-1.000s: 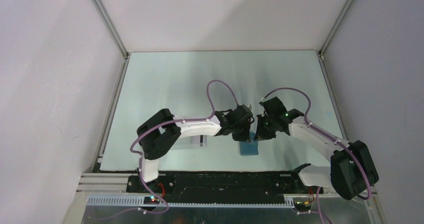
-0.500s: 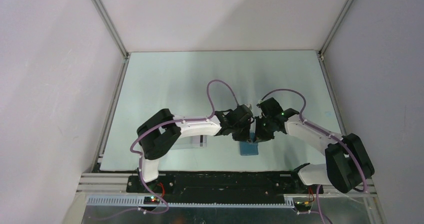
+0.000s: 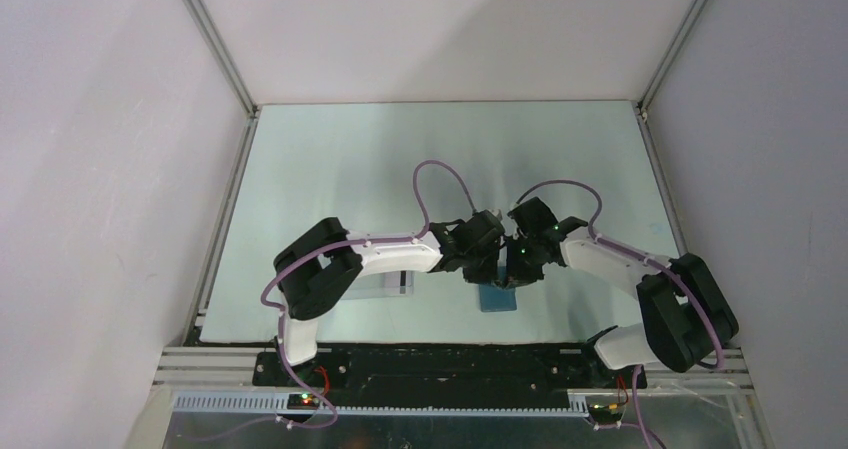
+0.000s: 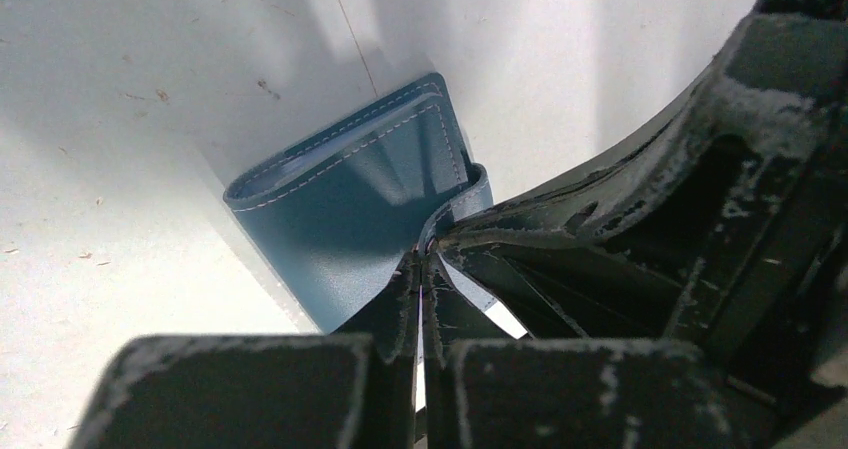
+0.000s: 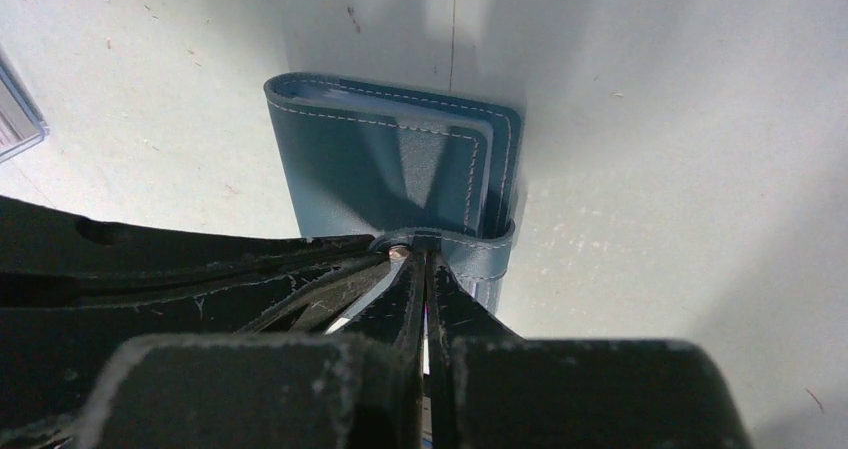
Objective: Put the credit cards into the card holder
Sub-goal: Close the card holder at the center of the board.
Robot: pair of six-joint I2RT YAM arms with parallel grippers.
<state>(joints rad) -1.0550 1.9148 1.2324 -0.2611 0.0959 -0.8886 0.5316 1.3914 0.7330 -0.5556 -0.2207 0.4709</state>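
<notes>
The teal card holder lies folded on the table near its front edge, between the two arms. In the left wrist view the card holder has its clasp tab curling over the side to my left gripper, which is shut with its tips against the tab. My right gripper is shut too, tips touching the tab beside its metal snap. The two grippers' fingertips meet over the card holder. A pale layer edge shows inside the fold. I cannot tell if it is a credit card.
A clear plastic box sits left of the holder, partly under the left arm, with a dark-striped item inside. Its corner shows in the right wrist view. White walls enclose the table on three sides.
The right arm has shifted a little left, bringing its gripper slightly lower beside the left gripper over the holder. The left arm and the holder have not moved.
</notes>
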